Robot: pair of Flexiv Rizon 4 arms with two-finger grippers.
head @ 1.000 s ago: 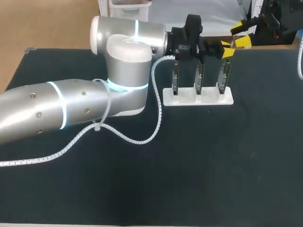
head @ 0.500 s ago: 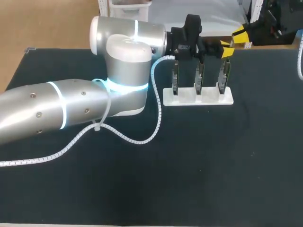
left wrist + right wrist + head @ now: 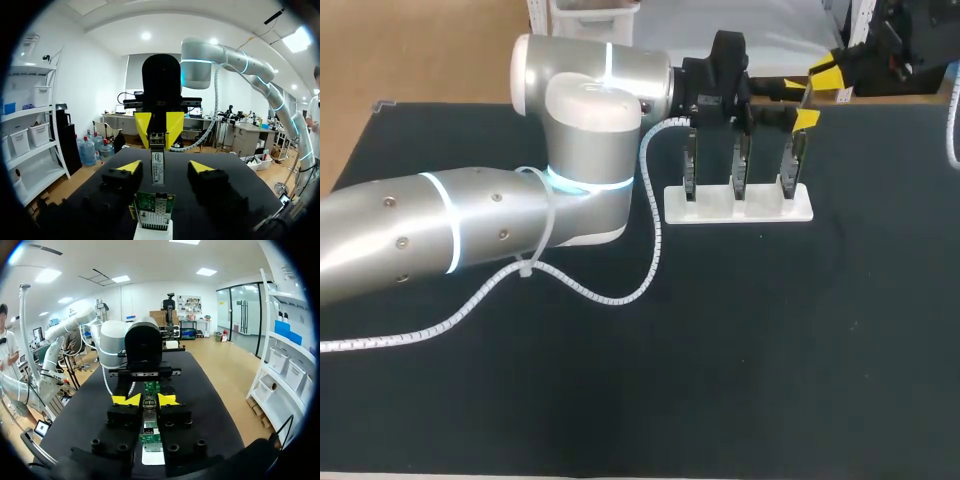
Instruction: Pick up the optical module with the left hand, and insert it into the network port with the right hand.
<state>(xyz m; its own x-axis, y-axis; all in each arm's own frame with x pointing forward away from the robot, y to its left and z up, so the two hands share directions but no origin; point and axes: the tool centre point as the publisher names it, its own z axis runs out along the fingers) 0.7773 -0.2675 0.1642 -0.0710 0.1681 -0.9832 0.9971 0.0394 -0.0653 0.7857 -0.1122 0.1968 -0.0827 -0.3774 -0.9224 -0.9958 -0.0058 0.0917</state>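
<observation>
Left wrist view. Left gripper (image 3: 165, 167) stood open, its fingers flanking the optical module (image 3: 157, 172) without touching it. The module hung upright, pinched by the closed right gripper (image 3: 158, 131), just above the network port (image 3: 152, 215). Likely risks were that a tilted or offset module would jam at the port mouth, and that the flanking left fingers would knock it on descent.
</observation>
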